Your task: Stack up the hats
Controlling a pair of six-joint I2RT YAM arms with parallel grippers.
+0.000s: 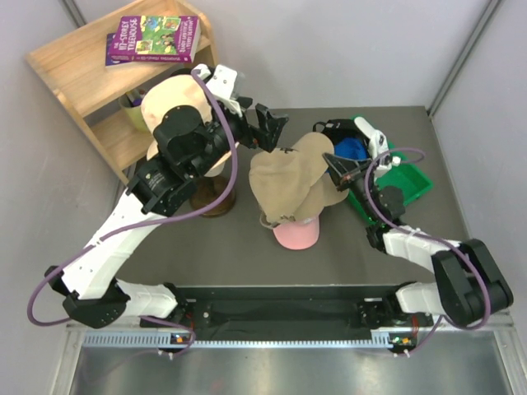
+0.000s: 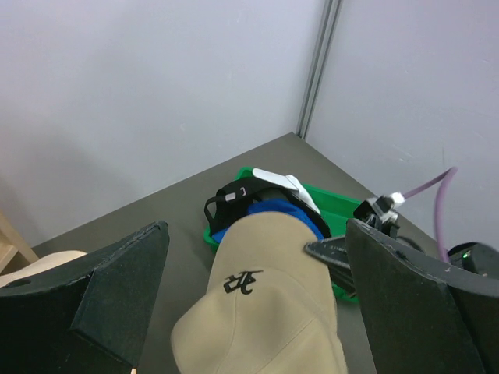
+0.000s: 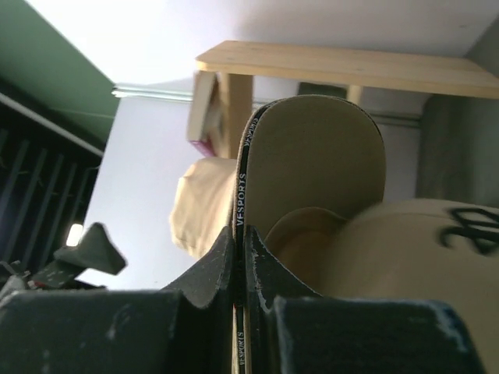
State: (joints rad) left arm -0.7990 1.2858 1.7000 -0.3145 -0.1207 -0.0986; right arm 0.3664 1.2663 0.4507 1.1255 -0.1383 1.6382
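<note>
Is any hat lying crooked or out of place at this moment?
Yes. The khaki cap sits askew over the pink cap, covering only part of it, its brim pinched by the right gripper.

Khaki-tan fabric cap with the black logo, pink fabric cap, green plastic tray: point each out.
Khaki-tan fabric cap (image 2: 269,323): left wrist view, crown below the logo.
Pink fabric cap (image 1: 296,235): top external view, exposed near edge.
Green plastic tray (image 1: 414,183): top external view, bare right corner.
</note>
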